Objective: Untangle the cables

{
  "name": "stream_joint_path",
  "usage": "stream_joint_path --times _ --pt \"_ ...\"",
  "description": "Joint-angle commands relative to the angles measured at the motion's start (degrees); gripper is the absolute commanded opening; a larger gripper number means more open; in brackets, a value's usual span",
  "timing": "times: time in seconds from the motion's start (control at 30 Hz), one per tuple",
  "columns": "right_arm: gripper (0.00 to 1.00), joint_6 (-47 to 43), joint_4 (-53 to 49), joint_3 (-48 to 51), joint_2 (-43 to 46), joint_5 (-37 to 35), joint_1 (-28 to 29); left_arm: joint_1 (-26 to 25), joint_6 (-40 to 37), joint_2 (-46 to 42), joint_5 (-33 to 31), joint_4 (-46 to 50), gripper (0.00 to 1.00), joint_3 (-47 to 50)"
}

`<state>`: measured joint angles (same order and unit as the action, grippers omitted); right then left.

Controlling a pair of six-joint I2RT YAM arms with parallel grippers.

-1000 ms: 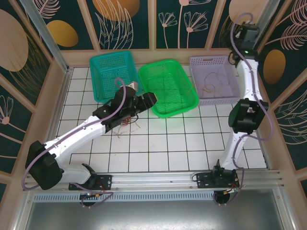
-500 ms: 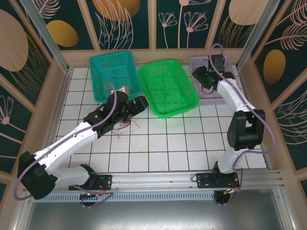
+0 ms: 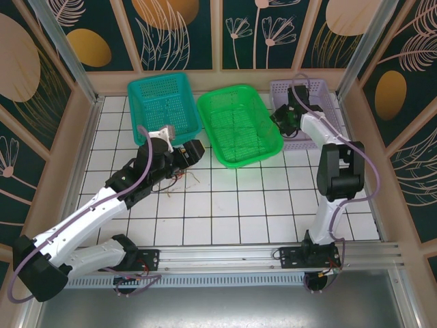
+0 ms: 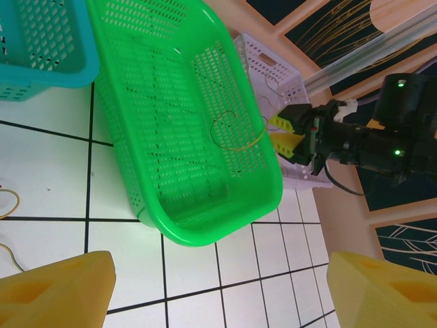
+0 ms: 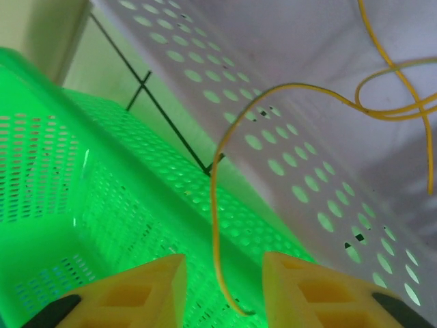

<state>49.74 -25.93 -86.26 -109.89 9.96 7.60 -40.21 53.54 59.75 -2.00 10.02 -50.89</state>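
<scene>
Running off-frame, yellow cable [image 5: 214, 205], low end blurry btw parted right jaws.

Along the back, left basket [image 3: 162, 102] beside middle basket [image 3: 239, 126] beside right basket [image 3: 308, 86], cables [image 3: 183, 179] on the surface [image 3: 239, 212] just before the left basket

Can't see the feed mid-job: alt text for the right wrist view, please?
A thin yellow wire runs between the open jaws of the right gripper, unpinched. Green basket lower left; lilac basket upper right, holding the wire's other loops.
</scene>
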Motion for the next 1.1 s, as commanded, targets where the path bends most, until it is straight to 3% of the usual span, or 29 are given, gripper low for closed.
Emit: stream_joint_path --times 0.0,0.23,0.47,0.6,0.83,1.07 --pt "0.33 1.0 -0.3 -2.8 -1.6 0.6 -0.3 0.2 -1.0 -0.4 0.2 -1.9 0.81 -0.3" --pt "0.23 2.5 0.6 -3.6 -3.4 1.3 -0.4 0.1 -0.4 -0.3 0.8 -2.5 0.80 0.1" --pt "0.18 4.7 2.1 -3.7 -3.9 1.6 -0.4 0.1 -0.3 0.1 0.9 -3.1 0.80 -0.2" --pt "0.00 5.4 2.2 -4.7 -3.3 0.7 -0.3 0.2 0.0 0.2 0.9 -3.1 0.79 -0.5" --pt "0.00 4.2 0.4 -9.5 2.0 -3.1 -1.0 0.2 -0.8 0.1 -0.6 -1.5 0.79 -2.5" --pt "0.00 -0.9 -2.7 -14.4 4.0 -5.8 -6.5 0.2 -0.8 1.1 -0.2 -1.9 0.79 -3.5"
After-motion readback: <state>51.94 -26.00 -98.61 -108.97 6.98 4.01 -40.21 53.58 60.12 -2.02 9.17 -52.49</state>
